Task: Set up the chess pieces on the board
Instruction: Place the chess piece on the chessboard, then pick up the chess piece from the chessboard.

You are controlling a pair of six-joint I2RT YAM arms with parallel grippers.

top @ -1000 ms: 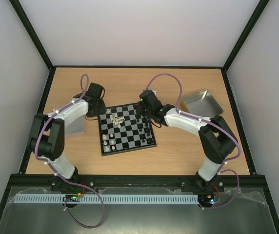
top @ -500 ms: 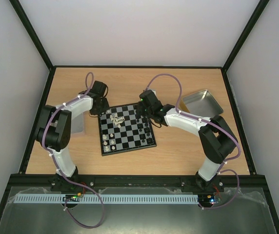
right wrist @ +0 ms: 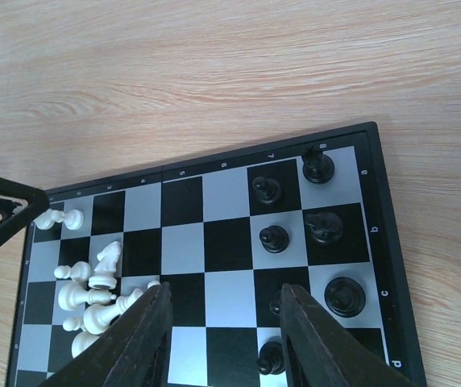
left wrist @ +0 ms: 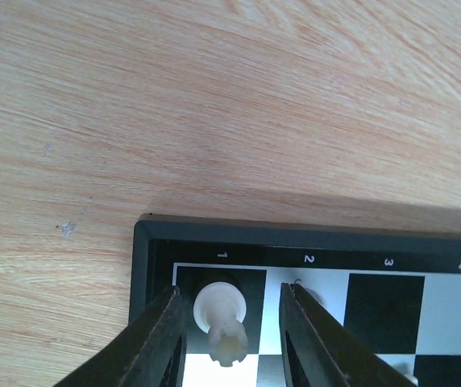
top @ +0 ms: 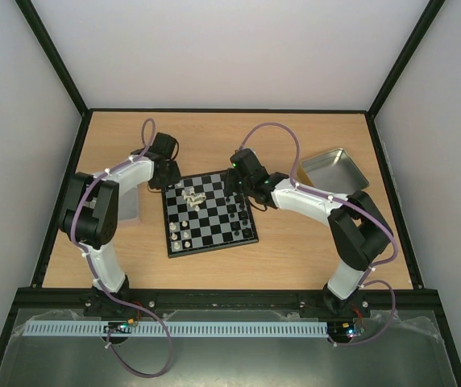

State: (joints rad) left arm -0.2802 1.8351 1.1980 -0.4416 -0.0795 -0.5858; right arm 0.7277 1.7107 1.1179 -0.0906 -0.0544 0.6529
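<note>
A: State of the left hand (left wrist: 230,300)?
B: Fingers parted. The white rook (left wrist: 221,322) is bracketed by the 2 fingers, and a gap is seen on each side. Nothing is gripped.
A: Where is the rook?
B: It is seen on the dark corner square of the board (left wrist: 311,236), under the printed 1. It is upright.
A: And the right hand (right wrist: 224,292)?
B: Fingers spread wide, nothing held. It is positioned above the board's far right part.
A: Other pieces?
B: The white pieces (right wrist: 92,297) are heaped in a loose pile near the board's far left, and several are tipped over. A few more are seen along the left edge in the top view. The black pieces (right wrist: 275,239) are spread over the right-hand squares, apart from each other.
A: Board placement?
B: It is laid flat on the table (top: 295,250), between the 2 arms and slightly rotated.
A: Anything else?
B: 1 metal tin (top: 333,169) is seen at the far right of the table, well apart from the board. A 2nd grey tin (top: 127,211) is partly hidden by the left arm, just left of the board.
</note>
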